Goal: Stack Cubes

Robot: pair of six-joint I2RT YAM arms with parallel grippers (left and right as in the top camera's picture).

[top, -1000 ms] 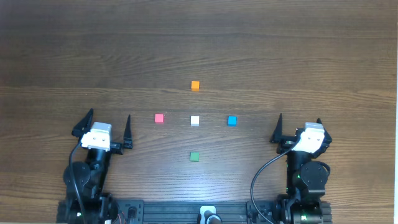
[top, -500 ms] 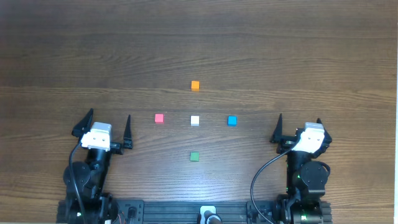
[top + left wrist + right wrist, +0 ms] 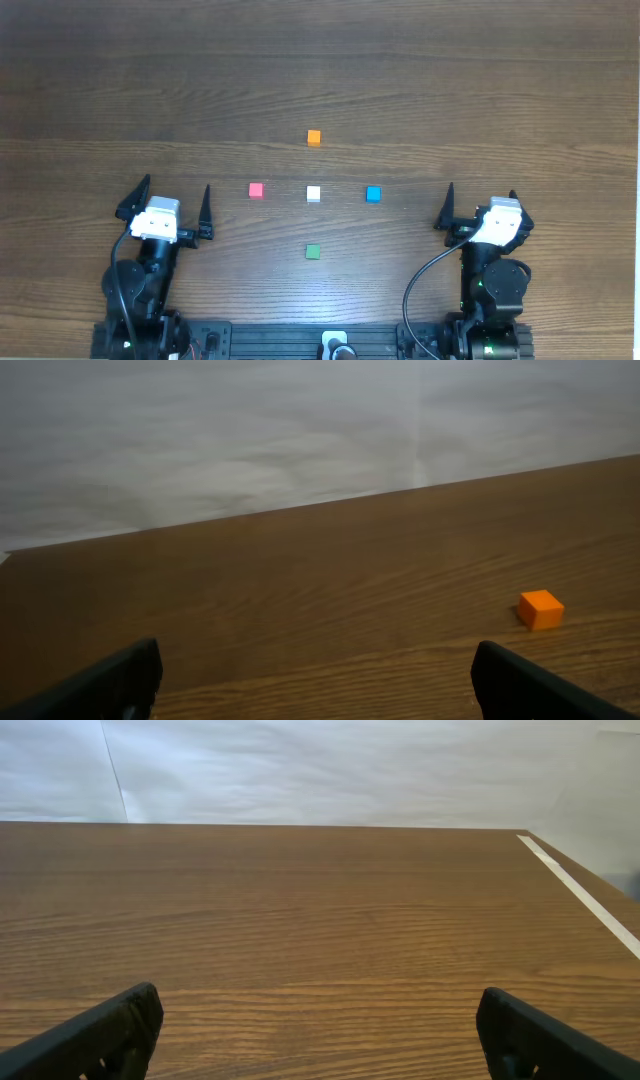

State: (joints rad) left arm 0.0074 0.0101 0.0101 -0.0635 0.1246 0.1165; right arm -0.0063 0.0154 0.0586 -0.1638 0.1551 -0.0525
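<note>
Five cubes rest singly on your worktop (image 3: 320, 60), each apart from the others. Your left hand (image 3: 176, 185) hangs near its base with its two fingers spread wide, holding nothing. The pink cube (image 3: 256, 189) is the one nearest to it. It sits just off the hand's inner finger toward the middle, about level with the fingertips and not touching them.

Farther toward the middle, three cubes form a line running away from you. The green cube (image 3: 313, 252) is closest to the bases, the white cube (image 3: 314, 194) lies beyond it, and the orange cube (image 3: 314, 137) is farthest out. From your left hand, the orange cube sits well ahead and off toward the middle of the worktop.

The white cube also lies between the pink cube and the blue cube (image 3: 373, 193), the three making a row across. The blue cube is the closest to your right hand (image 3: 481, 191), off its inner finger toward the middle and clear of it. Your right hand is likewise spread wide and grips nothing.
</note>
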